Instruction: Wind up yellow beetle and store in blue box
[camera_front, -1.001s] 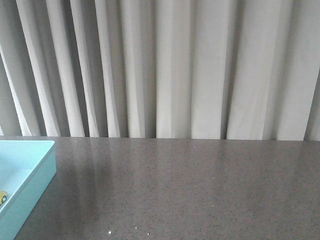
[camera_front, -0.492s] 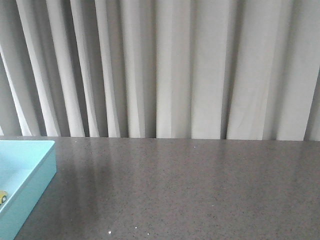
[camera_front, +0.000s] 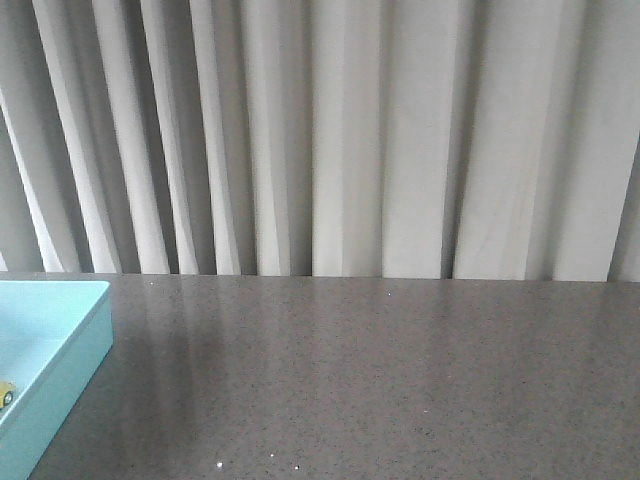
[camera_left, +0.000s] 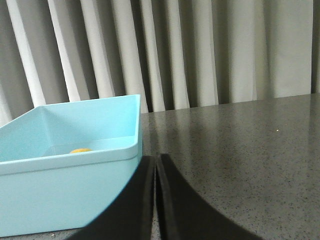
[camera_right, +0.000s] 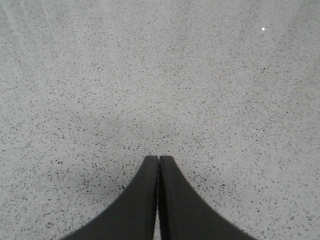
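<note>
The yellow beetle (camera_left: 80, 150) lies inside the blue box (camera_left: 70, 155), on the box floor close behind the wall that faces the left tool (camera_left: 156, 162). Only the rounded yellow top of the car shows over that wall, so which way it points cannot be told. In the front view a small sliver of the yellow beetle (camera_front: 5, 394) shows at the picture's left edge, again within the blue box (camera_front: 70, 350).

The box stands on the dark speckled worktop (camera_left: 235, 150), just beyond and to one side of the left tool's tips, its near wall close to them but not touching. Its walls are low and straight, the rim a lighter turquoise band.

The left tool has its two black fingers pressed together, only a hairline seam between them, with nothing between them. It hangs low over the worktop outside the box.

The right tool (camera_right: 158, 162) is likewise closed tight, fingers meeting along a thin line, gripping nothing. It points down at bare speckled worktop (camera_right: 200, 75), well apart from the box and the car.

Behind the worktop hangs a pleated pale curtain (camera_front: 350, 140), filling the background.
</note>
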